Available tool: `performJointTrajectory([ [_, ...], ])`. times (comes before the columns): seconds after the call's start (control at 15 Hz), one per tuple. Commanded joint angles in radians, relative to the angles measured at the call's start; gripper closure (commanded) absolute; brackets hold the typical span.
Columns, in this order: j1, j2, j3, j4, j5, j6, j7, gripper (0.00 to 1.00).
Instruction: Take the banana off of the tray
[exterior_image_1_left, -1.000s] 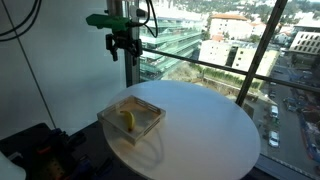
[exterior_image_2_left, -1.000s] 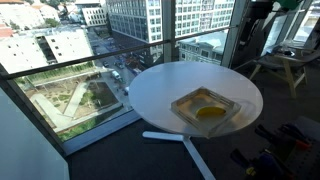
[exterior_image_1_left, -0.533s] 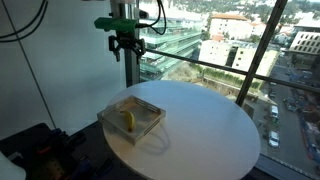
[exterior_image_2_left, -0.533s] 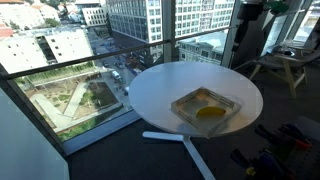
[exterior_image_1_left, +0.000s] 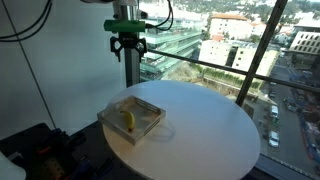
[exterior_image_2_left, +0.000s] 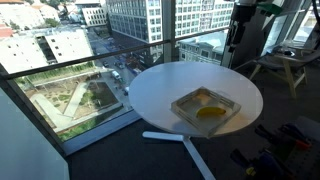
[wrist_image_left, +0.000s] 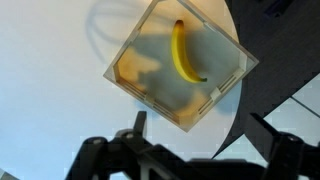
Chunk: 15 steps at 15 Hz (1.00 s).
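- End effector (exterior_image_1_left: 127, 47), fingers apart, hangs high near a window post (exterior_image_1_left: 130, 70).
- Banana (wrist_image_left: 183, 52) lies in the tray (wrist_image_left: 146, 100) well below it.
- Tray sits at the tabletop (exterior_image_1_left: 210, 130) edge; bare surface spreads beyond.

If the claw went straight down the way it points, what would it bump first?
Probably the tray, near its edge; the air between looks free. The claw hangs high, so it could land on the white table beside the tray instead.

No readable text, label, brand, number or sign anywhere in these views.
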<state>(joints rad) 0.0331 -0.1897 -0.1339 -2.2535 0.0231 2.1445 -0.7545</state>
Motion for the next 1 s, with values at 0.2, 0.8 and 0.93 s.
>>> performJointTrajectory([
  [0.2, -0.008, 0.038, 0.005, 0.057, 0.058, -0.011, -0.171, 0.0],
  [0.8, -0.009, 0.08, 0.044, 0.038, 0.026, 0.008, -0.206, 0.0],
  [0.93, -0.01, 0.091, 0.052, 0.032, 0.021, 0.014, -0.21, 0.0],
])
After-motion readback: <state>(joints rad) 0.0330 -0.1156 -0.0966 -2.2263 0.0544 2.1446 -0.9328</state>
